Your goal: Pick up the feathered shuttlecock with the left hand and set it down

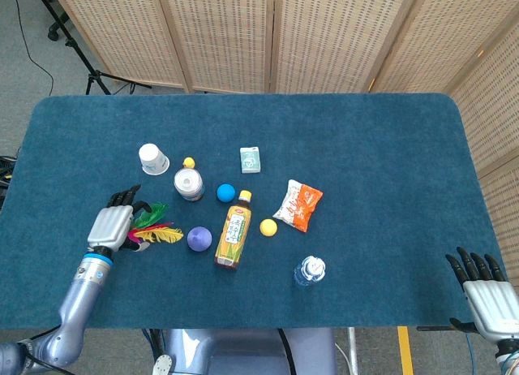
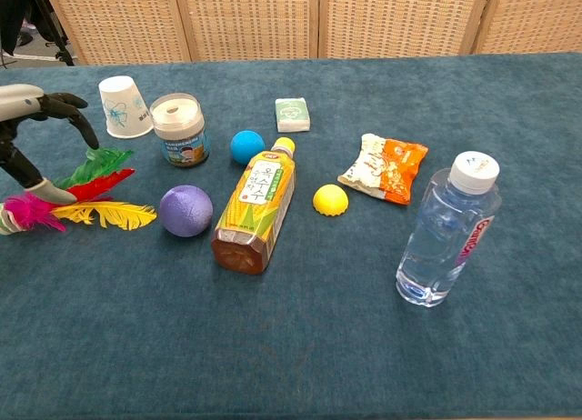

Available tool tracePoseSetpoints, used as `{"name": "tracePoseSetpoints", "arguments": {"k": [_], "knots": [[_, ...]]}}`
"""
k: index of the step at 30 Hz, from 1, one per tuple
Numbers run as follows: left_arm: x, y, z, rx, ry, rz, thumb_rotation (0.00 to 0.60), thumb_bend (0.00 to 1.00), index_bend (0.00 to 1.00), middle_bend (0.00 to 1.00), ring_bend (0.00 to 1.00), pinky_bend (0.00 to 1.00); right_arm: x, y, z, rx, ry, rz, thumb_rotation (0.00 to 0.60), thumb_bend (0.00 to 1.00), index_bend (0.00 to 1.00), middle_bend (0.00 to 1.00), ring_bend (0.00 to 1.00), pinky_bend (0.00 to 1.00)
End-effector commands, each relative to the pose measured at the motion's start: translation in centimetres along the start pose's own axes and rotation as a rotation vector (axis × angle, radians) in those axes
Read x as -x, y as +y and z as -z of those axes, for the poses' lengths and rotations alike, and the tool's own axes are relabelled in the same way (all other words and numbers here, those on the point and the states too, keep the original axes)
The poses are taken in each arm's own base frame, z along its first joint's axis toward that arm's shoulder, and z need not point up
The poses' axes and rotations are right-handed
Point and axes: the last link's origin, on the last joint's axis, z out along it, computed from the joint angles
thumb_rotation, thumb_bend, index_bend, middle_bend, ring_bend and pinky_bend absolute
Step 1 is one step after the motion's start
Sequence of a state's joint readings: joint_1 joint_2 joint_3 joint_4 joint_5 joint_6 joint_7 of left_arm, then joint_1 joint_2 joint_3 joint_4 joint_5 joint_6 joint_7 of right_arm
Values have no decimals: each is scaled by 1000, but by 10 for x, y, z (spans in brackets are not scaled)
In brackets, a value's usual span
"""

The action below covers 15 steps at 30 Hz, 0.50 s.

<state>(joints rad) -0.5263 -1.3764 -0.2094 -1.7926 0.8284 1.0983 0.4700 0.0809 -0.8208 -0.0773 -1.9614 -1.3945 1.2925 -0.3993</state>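
Observation:
The feathered shuttlecock (image 2: 77, 197) lies flat on the blue table, with green, red, yellow and pink feathers and its white base toward the left edge. In the head view the shuttlecock (image 1: 157, 231) shows partly under my left hand (image 1: 113, 223). That hand hovers over its base end, fingers spread and curved downward, holding nothing. The chest view shows the left hand (image 2: 32, 129) above the feathers, with the thumb low near the pink tuft. My right hand (image 1: 486, 286) hangs off the table's front right corner, fingers apart and empty.
A purple ball (image 2: 185, 210) lies just right of the feathers. Beyond stand a tipped paper cup (image 2: 124, 106) and a small tub (image 2: 179, 129). A lying tea bottle (image 2: 257, 205), blue ball (image 2: 246, 146), yellow ball (image 2: 330, 199), snack bag (image 2: 385, 168), small box (image 2: 292, 114) and upright water bottle (image 2: 447, 231) spread rightward.

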Motion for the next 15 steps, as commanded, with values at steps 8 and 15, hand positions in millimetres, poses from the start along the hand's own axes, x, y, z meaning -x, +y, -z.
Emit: {"name": "tracePoseSetpoints", "arguments": {"k": [8, 15], "knots": [[22, 23, -9, 32, 19, -8, 600, 175, 460, 0, 0, 0, -2, 5, -1, 8, 5, -17, 600, 0, 0, 0, 0, 0], [22, 23, -11, 38, 49, -44, 600, 188, 496, 0, 0, 0, 0, 4, -2, 2, -3, -14, 600, 0, 0, 0, 0, 0]]}}
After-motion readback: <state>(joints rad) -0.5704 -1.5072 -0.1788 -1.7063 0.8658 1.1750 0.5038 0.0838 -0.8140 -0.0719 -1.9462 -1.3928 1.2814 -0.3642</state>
